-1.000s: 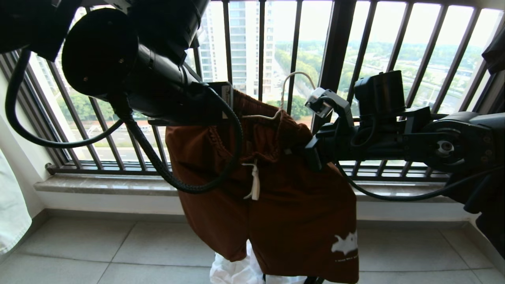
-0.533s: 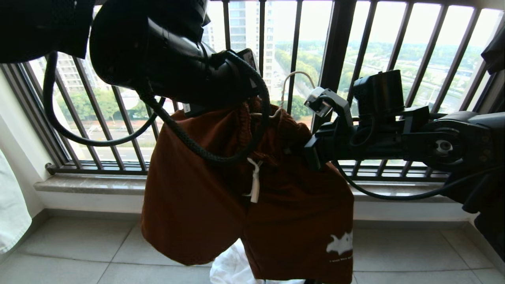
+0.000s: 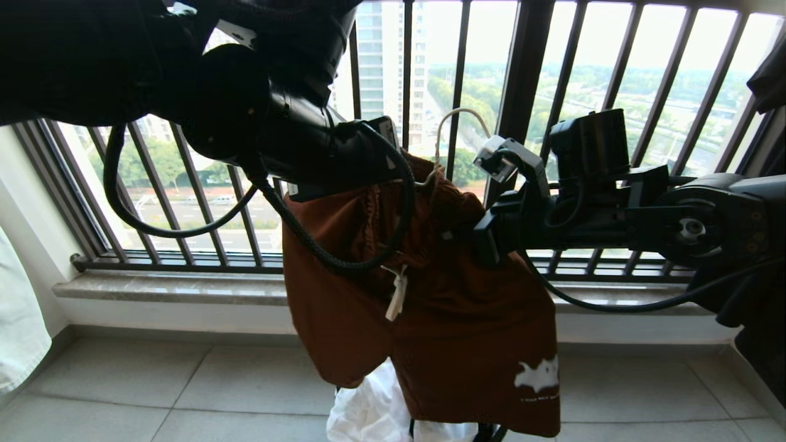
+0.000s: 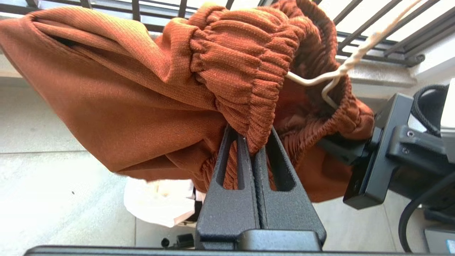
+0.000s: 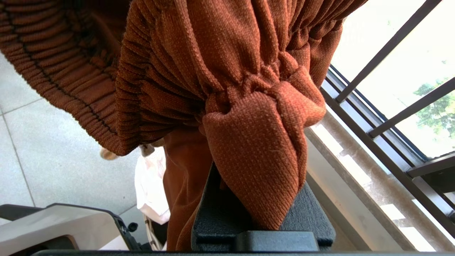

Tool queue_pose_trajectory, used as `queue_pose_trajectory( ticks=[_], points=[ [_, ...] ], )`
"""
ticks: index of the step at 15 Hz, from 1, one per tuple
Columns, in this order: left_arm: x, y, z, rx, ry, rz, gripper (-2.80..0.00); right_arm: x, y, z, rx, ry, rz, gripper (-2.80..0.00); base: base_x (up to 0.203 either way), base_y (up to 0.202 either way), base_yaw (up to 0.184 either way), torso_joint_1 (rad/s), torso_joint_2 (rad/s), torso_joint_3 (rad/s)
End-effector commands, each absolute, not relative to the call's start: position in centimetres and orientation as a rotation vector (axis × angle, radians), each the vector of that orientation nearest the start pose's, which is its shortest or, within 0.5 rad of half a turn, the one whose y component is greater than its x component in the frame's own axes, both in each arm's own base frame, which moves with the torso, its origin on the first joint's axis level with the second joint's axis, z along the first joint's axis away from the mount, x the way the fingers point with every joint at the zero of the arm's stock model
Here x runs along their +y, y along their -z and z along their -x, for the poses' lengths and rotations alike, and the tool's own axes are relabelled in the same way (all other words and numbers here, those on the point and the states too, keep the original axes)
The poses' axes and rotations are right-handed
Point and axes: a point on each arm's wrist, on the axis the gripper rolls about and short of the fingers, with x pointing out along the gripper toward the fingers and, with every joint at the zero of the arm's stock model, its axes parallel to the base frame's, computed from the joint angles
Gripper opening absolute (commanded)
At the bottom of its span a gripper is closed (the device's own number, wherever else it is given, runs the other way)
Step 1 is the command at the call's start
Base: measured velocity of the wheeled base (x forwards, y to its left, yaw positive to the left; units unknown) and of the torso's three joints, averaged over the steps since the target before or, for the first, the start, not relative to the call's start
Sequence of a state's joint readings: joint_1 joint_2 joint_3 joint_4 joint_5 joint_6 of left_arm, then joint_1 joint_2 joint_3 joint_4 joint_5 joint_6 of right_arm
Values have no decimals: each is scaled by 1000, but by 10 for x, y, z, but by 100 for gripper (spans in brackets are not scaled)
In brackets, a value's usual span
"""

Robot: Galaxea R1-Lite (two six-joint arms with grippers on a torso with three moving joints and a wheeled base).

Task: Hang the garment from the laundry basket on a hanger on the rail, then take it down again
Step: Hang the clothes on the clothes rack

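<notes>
The garment (image 3: 442,319), rust-brown shorts with a white drawstring and a white animal print, hangs in the air between both arms. My left gripper (image 4: 253,142) is shut on the gathered waistband at its left side. At the waistband's right side, my right gripper (image 3: 478,238) is shut on a bunched fold (image 5: 256,170) that covers its fingers. The hanger (image 3: 451,123), thin cream-white wire, sits inside the waistband (image 4: 320,78) with its hook standing up free. The rail is out of view. The laundry basket is hidden below the shorts and a white cloth.
The black balustrade (image 3: 522,92) and a stone sill (image 3: 166,288) stand close behind the shorts. A white cloth (image 3: 368,411) lies heaped under them on the tiled floor. Another white cloth (image 3: 18,331) hangs at the left edge and a dark garment (image 3: 767,80) at the upper right.
My left arm has shifted and its wrist has turned, still holding the waistband. The shorts' left leg swung out to the left, then back in. The right arm has not moved.
</notes>
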State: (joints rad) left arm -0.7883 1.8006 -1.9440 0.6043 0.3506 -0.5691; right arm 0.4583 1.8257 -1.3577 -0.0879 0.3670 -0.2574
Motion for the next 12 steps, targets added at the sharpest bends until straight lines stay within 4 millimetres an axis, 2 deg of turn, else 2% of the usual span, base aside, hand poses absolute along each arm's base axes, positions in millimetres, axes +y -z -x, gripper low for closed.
queue_pose_trajectory(
  ticks=[1, 4, 9, 10, 12],
  points=[
    [-225, -347, -227, 504, 316, 301, -280, 166, -242, -318, 280, -864, 259, -280, 0, 0, 0, 0, 0, 0],
    [-229, -349, -212, 524, 350, 284, -280, 166, -242, -319, 280, -863, 258, -280, 0, 0, 0, 0, 0, 0],
    [-230, -342, -212, 548, 342, 265, -280, 166, -244, -318, 276, -863, 257, -280, 0, 0, 0, 0, 0, 0],
    [-230, -342, -212, 550, 339, 262, 0, 165, -245, -317, 273, -862, 257, -280, 0, 0, 0, 0, 0, 0],
    [-227, -341, -210, 562, 332, 244, 0, 165, -245, -317, 273, -862, 257, -280, 0, 0, 0, 0, 0, 0]
  ],
)
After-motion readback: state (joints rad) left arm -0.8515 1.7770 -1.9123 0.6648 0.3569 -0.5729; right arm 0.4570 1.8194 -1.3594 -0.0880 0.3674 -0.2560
